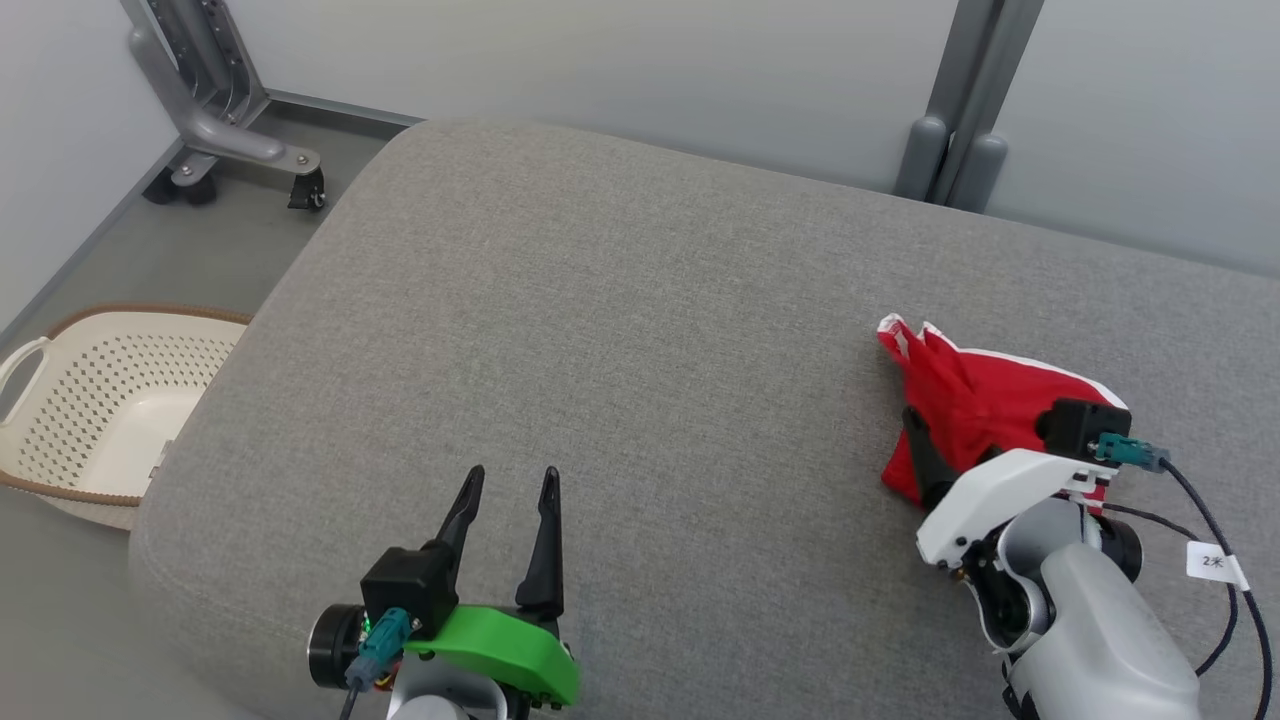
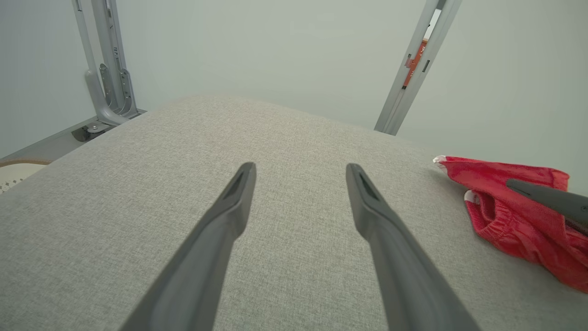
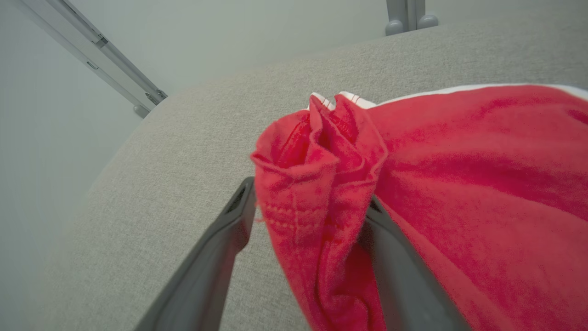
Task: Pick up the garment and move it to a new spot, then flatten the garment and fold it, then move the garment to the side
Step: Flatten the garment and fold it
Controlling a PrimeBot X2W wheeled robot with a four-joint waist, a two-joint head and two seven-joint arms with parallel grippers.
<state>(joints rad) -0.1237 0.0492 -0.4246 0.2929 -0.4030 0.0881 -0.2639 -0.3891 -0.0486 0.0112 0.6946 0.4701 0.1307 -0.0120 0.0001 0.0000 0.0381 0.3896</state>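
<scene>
The garment [image 1: 985, 395] is a red piece with white trim, lying bunched on the grey padded surface [image 1: 600, 300] at the right. My right gripper [image 1: 950, 435] rests on its near edge. In the right wrist view a raised fold of the garment [image 3: 317, 184] stands between the spread fingers of the right gripper [image 3: 310, 193], which is open. The left wrist view shows the garment [image 2: 514, 220] at the right with one of the right gripper's fingers [image 2: 546, 198] over it. My left gripper [image 1: 512, 480] hovers open over bare fabric at the front, and its own view of the left gripper [image 2: 301, 172] shows nothing between the fingers.
A cream perforated basket [image 1: 100, 400] sits on the floor left of the padded surface. A grey metal stand on casters [image 1: 220, 130] is at the back left, and a grey post [image 1: 960, 120] stands behind the surface at the back right. Pale walls close the space behind.
</scene>
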